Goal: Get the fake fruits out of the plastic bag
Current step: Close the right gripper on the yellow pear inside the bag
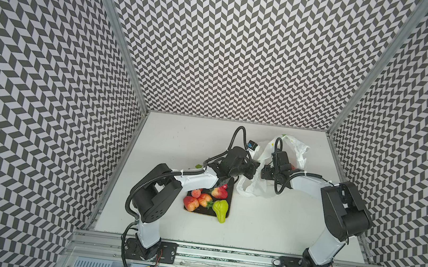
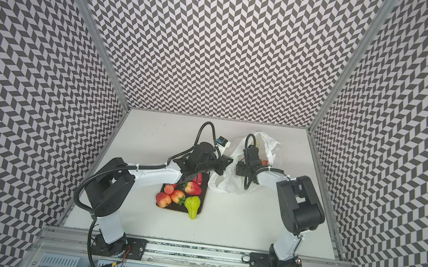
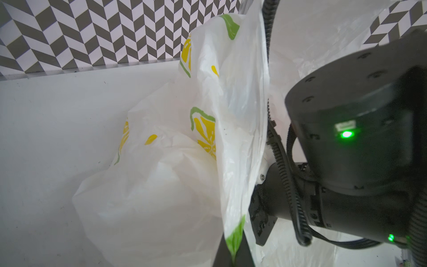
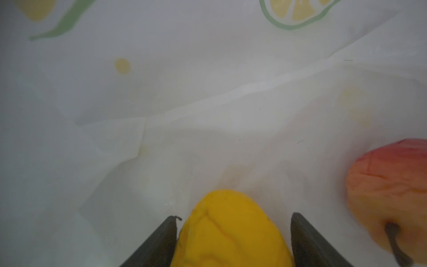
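- Our right end effector point(image 4: 234, 218) is inside the plastic bag point(image 1: 253, 189), jaws wide astride a yellow fruit point(image 4: 231, 238). One finger touches it and a sliver of gap shows at the other, so we judge it not yet clamped.
- The fruit's long axis runs along the fingers, roughly toward 12 o'clock in both top views.
- A red-orange fruit point(image 4: 388, 185) lies just beside it, outside the jaws.
- Our left end effector point(image 3: 232, 256) is closed on the bag's film.
- The bag sits at 1 o'clock on the desk point(image 1: 279, 225); the fruits already out point(image 1: 204, 199) lie on a dark plate point(image 1: 204, 212) at the bag's 7 o'clock.
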Action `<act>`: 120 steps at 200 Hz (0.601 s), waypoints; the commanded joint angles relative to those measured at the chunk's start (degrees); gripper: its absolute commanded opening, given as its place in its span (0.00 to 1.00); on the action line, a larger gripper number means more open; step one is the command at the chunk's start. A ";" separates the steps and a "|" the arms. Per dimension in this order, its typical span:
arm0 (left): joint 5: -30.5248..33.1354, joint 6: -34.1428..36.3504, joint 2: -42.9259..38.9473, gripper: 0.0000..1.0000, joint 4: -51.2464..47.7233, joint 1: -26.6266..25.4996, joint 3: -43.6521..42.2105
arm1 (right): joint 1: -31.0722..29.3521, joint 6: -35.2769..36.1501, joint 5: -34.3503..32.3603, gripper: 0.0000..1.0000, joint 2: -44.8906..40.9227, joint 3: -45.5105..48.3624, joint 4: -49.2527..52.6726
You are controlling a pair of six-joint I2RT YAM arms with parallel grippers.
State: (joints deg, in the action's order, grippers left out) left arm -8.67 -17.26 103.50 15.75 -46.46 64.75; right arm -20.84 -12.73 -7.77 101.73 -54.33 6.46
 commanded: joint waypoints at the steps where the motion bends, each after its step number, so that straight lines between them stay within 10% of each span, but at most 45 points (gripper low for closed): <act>1: 0.06 0.07 0.64 0.00 -0.32 0.23 1.87 | 0.01 0.88 -2.26 0.75 2.25 -2.34 0.57; 56: -0.36 0.03 1.09 0.00 -0.50 0.68 2.11 | 0.01 0.45 -1.88 0.49 2.09 -3.04 1.15; 120: -0.22 -0.65 2.50 0.00 -0.30 1.72 3.67 | 0.08 -1.30 0.25 0.46 -6.81 2.50 -1.33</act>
State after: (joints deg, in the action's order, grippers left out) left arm -8.78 -17.32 104.55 15.35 -45.56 66.30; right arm -20.84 -12.91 -8.43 100.84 -54.15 7.70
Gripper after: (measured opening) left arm 0.047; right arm 0.553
